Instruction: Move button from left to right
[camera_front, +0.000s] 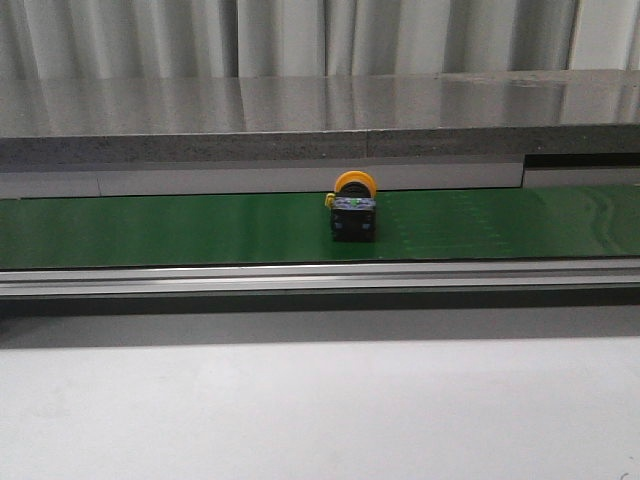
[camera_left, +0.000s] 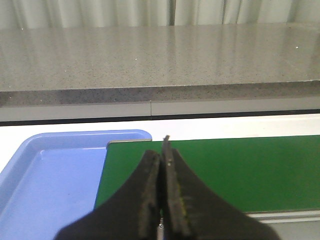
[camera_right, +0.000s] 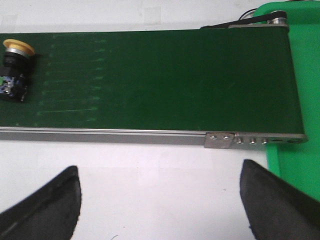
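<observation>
Yellow-capped black push button (camera_front: 354, 212) lying on green conveyor belt (camera_front: 180, 228), left end effector (camera_left: 161, 167) clenched empty, right end effector (camera_right: 160, 200) released.

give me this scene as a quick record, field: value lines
button: lying on its side on the green belt, yellow cap away from the front camera, untouched
left gripper: shut, empty, over the belt's end by the blue tray
right gripper: open, empty, near the belt's other end
green bin: at that end
</observation>
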